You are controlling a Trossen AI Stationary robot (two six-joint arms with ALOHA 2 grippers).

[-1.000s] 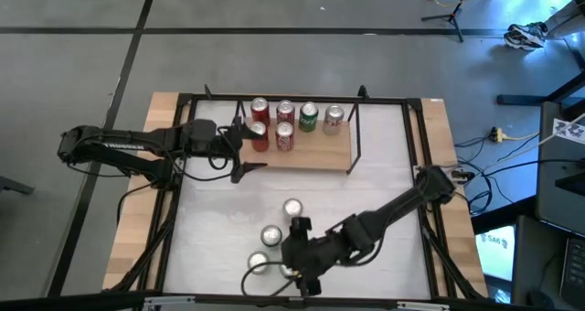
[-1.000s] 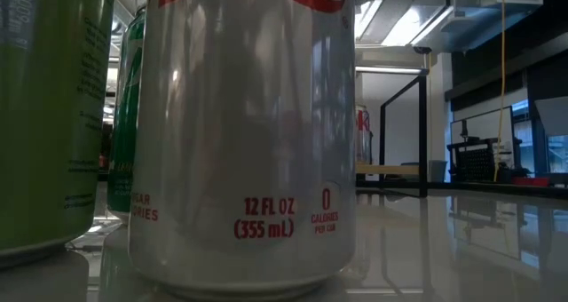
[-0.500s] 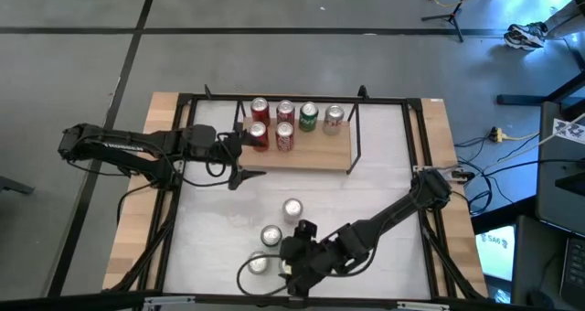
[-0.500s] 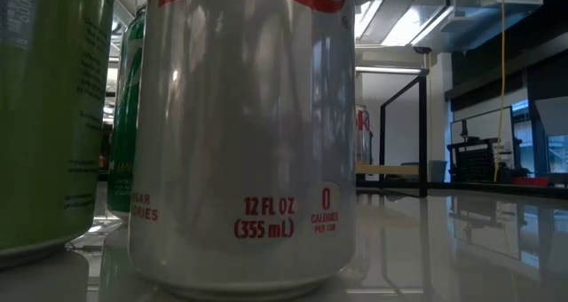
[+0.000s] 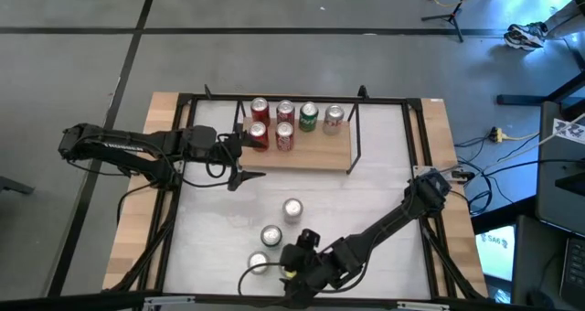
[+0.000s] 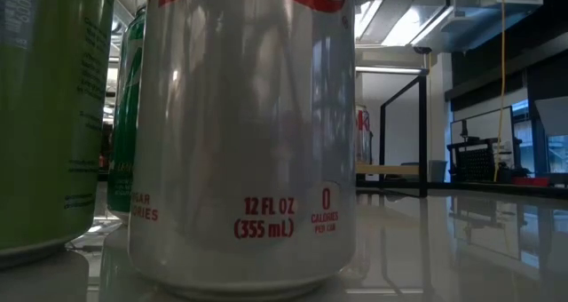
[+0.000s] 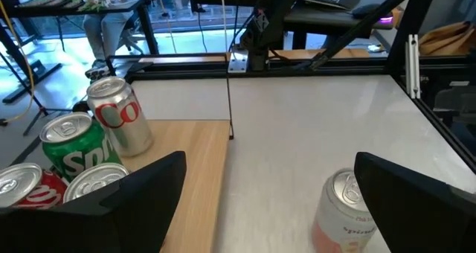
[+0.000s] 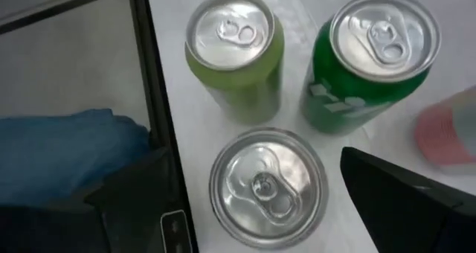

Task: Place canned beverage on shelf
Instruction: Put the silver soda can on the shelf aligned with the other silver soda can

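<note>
- Six cans stand on the shelf [image 5: 311, 155] at the far middle of the desk [image 5: 384, 201]: four in the back row, two in front at its left end.
- Left claw [image 5: 239, 155]: fingers wide, holding nothing, just beside the shelf's left end and the red can [image 5: 260, 134] in the front row. Its wrist view looks past the fingers at a silver-and-red can [image 7: 119, 115] and a green can [image 7: 74, 145] on the shelf board, with a pale can [image 7: 343, 212] out on the desk.
- Loose cans on the desk near the front edge: three show from above, the farthest [image 5: 292, 208] standing alone, the next [image 5: 271, 234] nearer, the nearest [image 5: 259, 262] beside the right arm.
- Right claw [image 5: 294, 279]: fingers wide, holding nothing, low at the front edge over the loose group. Its wrist view looks down on a yellow-green can [image 8: 234, 48], a dark green can [image 8: 372, 59] and a silver-topped can [image 8: 268, 186] lying between the fingers' line.
- Step judged: reaching for the next loose can; no can is held.
- Next move calls for: lowering the right claw around one can, clear of its close neighbours, closing, lifting, then carrying it to the free front-row space right of the two front cans.
</note>
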